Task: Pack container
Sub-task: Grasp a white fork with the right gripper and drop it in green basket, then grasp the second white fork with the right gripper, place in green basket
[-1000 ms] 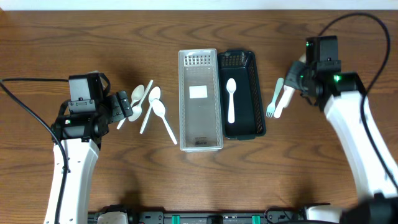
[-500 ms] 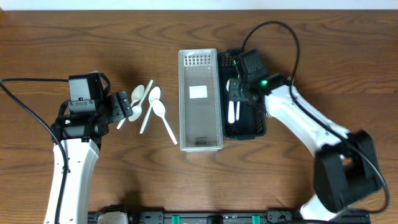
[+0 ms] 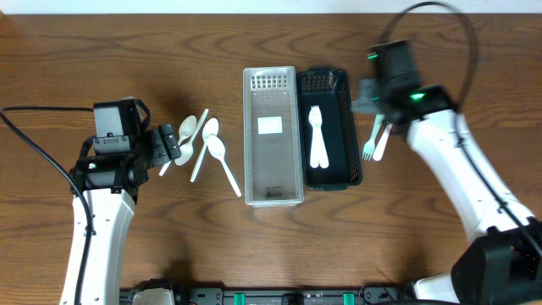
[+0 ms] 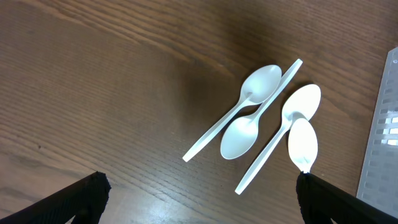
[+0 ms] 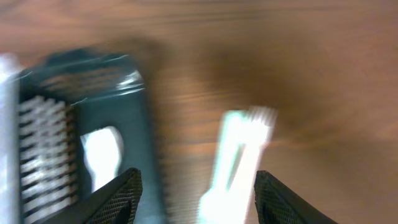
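The black container holds a white fork lying along a white spoon. Next to it on the left stands the clear container. My right gripper hovers open and empty just right of the black container, over two forks on the table; this view is blurred. My left gripper is open wide beside several white spoons, touching none that I can see.
The wooden table carries both containers side by side in the middle. The spoons lie between my left arm and the clear container. A cable loops over the right arm.
My right gripper carried a fork over the black container, opened and left it there, then swung back right above the forks on the table. The left arm has not moved.
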Controlling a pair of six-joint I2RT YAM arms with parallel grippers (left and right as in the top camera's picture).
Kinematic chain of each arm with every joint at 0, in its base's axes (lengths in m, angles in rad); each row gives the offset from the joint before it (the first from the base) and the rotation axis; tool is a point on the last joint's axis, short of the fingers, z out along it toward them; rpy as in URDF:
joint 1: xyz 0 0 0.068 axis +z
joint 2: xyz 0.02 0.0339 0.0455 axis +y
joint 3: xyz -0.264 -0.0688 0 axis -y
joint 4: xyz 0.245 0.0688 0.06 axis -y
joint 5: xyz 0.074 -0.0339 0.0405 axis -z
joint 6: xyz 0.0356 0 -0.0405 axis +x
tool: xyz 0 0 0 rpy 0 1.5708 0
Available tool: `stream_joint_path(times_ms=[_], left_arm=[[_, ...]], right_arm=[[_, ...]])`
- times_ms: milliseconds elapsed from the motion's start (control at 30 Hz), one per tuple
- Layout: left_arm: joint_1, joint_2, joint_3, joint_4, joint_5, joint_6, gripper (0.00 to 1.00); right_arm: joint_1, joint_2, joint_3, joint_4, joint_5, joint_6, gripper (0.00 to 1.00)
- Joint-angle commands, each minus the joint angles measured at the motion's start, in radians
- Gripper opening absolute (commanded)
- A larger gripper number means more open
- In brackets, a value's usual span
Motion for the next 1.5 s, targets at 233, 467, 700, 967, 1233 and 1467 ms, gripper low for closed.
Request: stream_joint_path(times_ms=[233,467,700,967,1233,1467], left_arm=[[0.004,0.002,0.019,0.000,0.000,-0.016,0.98],[0.004,0.002,0.019,0.000,0.000,-0.016,0.98],[0.004,0.002,0.019,0.000,-0.001,-0.016,0.98],[0.004,0.002,0.019,0.000,-0.001,-0.016,0.98],[0.004,0.002,0.019,0.000,-0.001,-0.016,0.98],[0.004,0.002,0.019,0.000,-0.001,-0.016,0.98]], right_arm=[[-0.185,0.221,-0.002,-0.051,-0.061,0.051,0.57],[-0.183,0.359,-0.002,-0.026,-0.079,0.061,0.53],[-0.184,0.400,-0.002,-0.018,-0.100,0.066,0.53],[-0.184,0.442,-0.014,-0.020,-0.104,0.069,0.19],[-0.183,0.329,-0.003,-0.067,-0.088,0.052,0.01],[-0.134,0.035,0.008,-0.051,-0.194,-0.012,0.01]])
